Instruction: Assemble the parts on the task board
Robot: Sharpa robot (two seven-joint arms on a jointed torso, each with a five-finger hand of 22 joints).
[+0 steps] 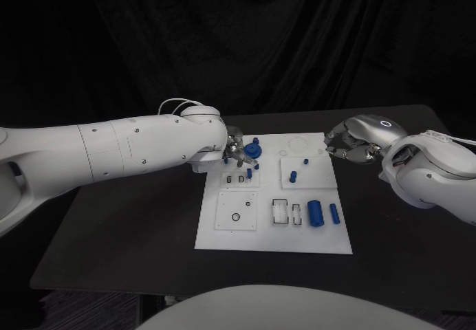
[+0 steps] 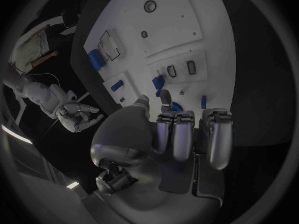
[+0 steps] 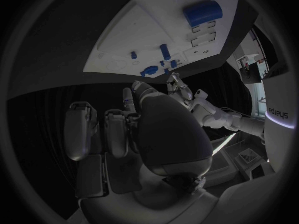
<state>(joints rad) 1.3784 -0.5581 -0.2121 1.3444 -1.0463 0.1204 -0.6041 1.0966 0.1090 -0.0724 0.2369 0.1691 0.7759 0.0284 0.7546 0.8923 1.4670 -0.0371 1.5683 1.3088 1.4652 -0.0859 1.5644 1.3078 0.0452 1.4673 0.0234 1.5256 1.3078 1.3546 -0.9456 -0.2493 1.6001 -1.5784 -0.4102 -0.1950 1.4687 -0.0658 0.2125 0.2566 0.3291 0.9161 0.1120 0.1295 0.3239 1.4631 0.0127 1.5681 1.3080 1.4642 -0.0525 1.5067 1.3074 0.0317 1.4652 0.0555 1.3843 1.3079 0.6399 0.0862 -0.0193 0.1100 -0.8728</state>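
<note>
The white task board lies mid-table. My left hand hovers over its far left corner, fingertips down beside a round blue part; whether it grips that part is unclear. In the left wrist view the other fingers partly hide the same blue part. My right hand hangs curled and empty off the board's far right corner. A thick blue cylinder and a slim blue rod lie near the right edge. Small blue pegs stand mid-board.
White sub-plates with a ring hole and rectangular slots sit on the near half of the board. Bare black table lies on both sides. In the right wrist view the board is ahead of the right hand.
</note>
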